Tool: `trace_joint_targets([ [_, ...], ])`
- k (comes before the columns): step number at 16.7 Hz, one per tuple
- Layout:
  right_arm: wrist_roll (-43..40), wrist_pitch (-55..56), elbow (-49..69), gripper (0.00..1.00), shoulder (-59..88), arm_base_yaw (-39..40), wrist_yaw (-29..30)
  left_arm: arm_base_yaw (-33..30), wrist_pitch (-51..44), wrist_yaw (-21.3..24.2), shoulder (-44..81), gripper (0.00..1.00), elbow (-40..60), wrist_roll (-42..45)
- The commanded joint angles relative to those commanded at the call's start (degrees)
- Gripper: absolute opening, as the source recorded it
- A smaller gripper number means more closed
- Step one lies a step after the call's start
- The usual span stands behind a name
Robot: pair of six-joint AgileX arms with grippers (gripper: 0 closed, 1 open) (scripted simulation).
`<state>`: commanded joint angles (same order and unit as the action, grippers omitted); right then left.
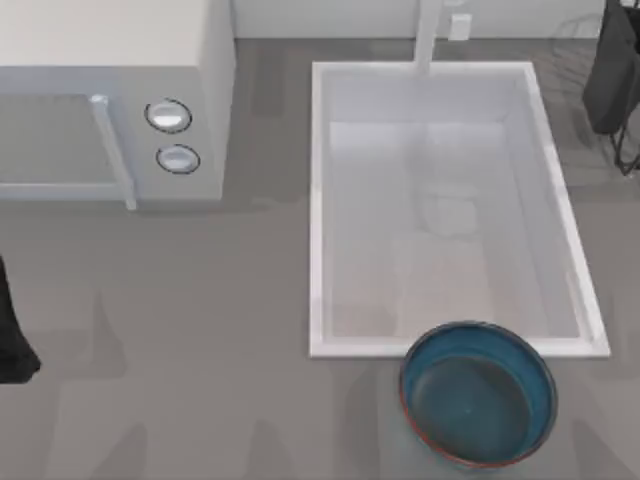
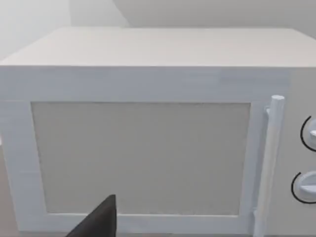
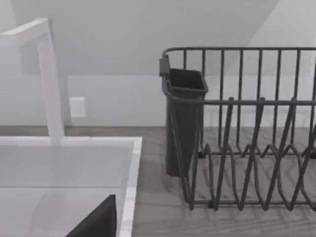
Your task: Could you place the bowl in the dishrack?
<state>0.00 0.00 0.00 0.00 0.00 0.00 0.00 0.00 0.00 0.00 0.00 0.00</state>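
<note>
Bowl point(image 1: 478, 394) sits upright on the counter at the near edge, right of centre, its far rim just overlapping the near wall of the white sink point(image 1: 458, 348). Empty, blue-teal inside, reddish-brown rim. Nothing is touching it.

It is round, so there is no long axis to line up with; any point on the rim will do for a pinch, and I judge the rim on the right side the easiest to reach.

Dishrack point(image 3: 247, 148) stands to the right of the sink at the far right of the counter, with a dark cutlery cup point(image 3: 183, 123) hung on the corner nearest the sink. In the top view I see faint rack wires point(image 1: 580, 40) at the far right corner.

My right arm point(image 1: 615, 75) is out of the top view past its right edge, on the near side of the rack and facing it, so the bowl lies to the left of it. My left arm point(image 1: 12, 335) is at the left edge facing the microwave point(image 2: 148, 133), well apart from the bowl. The right arm is the one on the rack's side, so I would give it the carry.

Each wrist view shows only a single dark fingertip, so I cannot tell whether either gripper is open or closed. Neither holds anything.
</note>
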Motion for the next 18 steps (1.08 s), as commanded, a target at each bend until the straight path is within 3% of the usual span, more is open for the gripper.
trace_joint_targets([
  [4, 1.1, -1.8, 1.8, 1.0, 1.5, 1.2, 0.2, 0.0, 0.0, 0.0, 0.0, 1.0, 0.0, 0.0],
  [8, 6.6, -10.8, 10.6, 1.0, 11.0, 7.5, 0.6, 0.0, 0.0, 0.0, 0.0, 1.0, 0.0, 0.0],
  [18, 24.2, -47.1, 48.2, 1.0, 61.6, 26.1, 0.8, 0.0, 0.0, 0.0, 0.0, 1.0, 0.0, 0.0],
])
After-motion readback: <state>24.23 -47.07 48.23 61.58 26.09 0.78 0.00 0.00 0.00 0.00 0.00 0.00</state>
